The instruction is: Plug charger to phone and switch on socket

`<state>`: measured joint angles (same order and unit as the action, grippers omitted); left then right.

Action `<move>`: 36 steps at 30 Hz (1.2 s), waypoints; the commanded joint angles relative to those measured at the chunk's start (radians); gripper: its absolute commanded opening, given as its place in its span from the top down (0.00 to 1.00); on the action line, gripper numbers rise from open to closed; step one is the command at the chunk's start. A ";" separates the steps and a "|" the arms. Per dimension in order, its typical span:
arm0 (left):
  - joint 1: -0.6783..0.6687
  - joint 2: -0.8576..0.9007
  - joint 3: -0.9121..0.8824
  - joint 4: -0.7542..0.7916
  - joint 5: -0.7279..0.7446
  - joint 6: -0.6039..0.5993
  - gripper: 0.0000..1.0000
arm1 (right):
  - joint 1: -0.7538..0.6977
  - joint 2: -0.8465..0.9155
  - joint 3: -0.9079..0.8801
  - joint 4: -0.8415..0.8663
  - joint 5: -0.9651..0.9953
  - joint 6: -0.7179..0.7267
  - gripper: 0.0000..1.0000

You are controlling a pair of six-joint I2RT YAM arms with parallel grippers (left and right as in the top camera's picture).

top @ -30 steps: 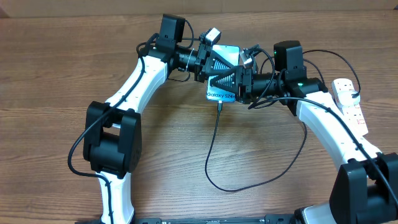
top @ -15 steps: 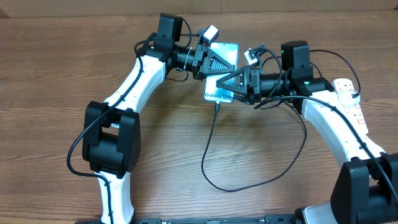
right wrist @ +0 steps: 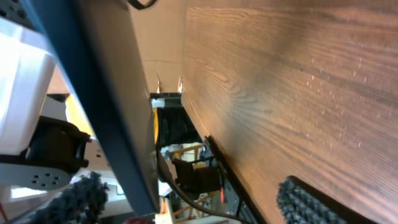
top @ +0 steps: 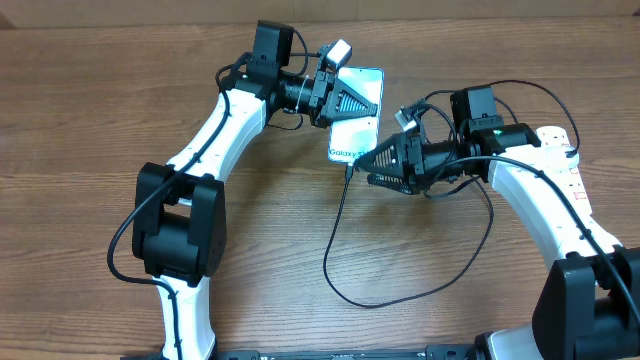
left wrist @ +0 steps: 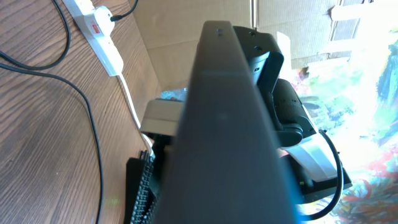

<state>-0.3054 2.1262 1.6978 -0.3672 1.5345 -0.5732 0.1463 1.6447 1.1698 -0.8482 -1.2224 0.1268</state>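
My left gripper (top: 366, 104) is shut on the phone (top: 368, 84), holding it raised flat above the table; the white "Galaxy" band (top: 345, 153) is at its near end. In the left wrist view the phone's dark edge (left wrist: 230, 124) fills the middle beside a ribbed finger pad (left wrist: 146, 193). The black charger cable (top: 335, 250) meets the phone's near end (top: 348, 169) and loops across the wood. My right gripper (top: 368, 168) stands open just right of that end; its fingertips (right wrist: 311, 202) are wide apart, with the phone's edge (right wrist: 106, 93) near the left one. The socket (top: 565, 165) lies far right.
The wooden table (top: 100, 120) runs back to a cardboard wall (top: 400, 8). The charger cable's loop reaches near the front edge (top: 375, 303) and climbs under my right arm (top: 540, 215). The socket (left wrist: 93, 28) with a plug in it shows in the left wrist view.
My right gripper has drawn back from over the phone, moving toward the near side and right. The left gripper keeps hold of the phone.
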 commanded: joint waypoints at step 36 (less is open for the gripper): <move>0.004 -0.030 0.000 0.006 -0.070 -0.284 0.96 | -0.034 -0.089 0.023 0.191 -0.042 0.154 0.50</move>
<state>-0.3054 2.1262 1.6978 -0.3672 1.4700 -0.7990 0.1211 1.5940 1.1725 -0.6945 -1.2728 0.1688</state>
